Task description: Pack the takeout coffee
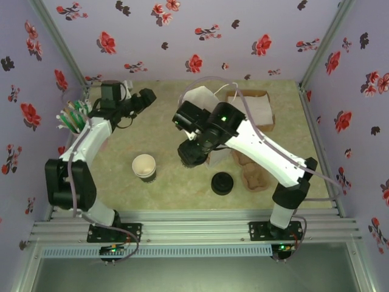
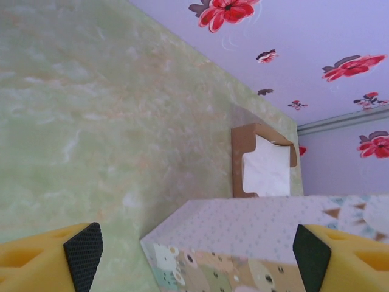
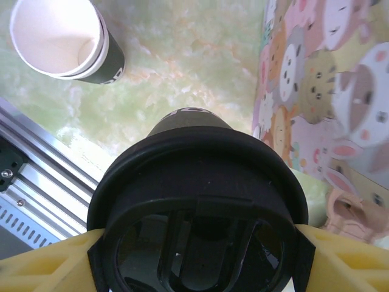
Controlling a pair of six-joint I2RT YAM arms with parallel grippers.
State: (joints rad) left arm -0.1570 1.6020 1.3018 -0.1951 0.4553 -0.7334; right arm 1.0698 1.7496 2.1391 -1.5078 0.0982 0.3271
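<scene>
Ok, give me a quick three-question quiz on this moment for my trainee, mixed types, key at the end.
1. True or false: the cup stack has a lid on it.
2. What is the right gripper clamped on? A) coffee B) loose lids C) napkin box
3. Fill in: the left gripper stands open, with ____ between its fingers.

Key: 1 false, the top cup is open. 2 A, the fingers press on both sides of its black lid. 3 nothing.
</scene>
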